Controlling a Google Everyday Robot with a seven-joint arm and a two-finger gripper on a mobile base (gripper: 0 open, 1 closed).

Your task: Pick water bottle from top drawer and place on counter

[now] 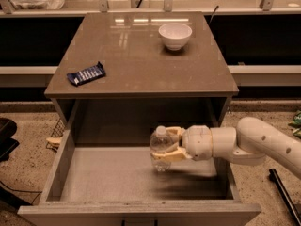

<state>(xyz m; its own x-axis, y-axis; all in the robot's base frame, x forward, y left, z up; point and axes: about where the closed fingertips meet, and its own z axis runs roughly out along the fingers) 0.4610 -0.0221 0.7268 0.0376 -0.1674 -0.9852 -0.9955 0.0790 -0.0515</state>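
Observation:
The water bottle (160,148) is clear with a white cap and stands upright, held a little above the pale floor of the open top drawer (117,180). My gripper (165,145) reaches in from the right on a white arm and is shut on the bottle's body, one finger on the near side and one on the far side. The brown-grey counter (136,55) lies above and behind the drawer.
A white bowl (175,35) sits at the back right of the counter. A dark blue snack bar (86,74) lies near its left edge. The drawer's thick grey walls (57,166) bound the sides and front. A shelf runs behind the cabinet.

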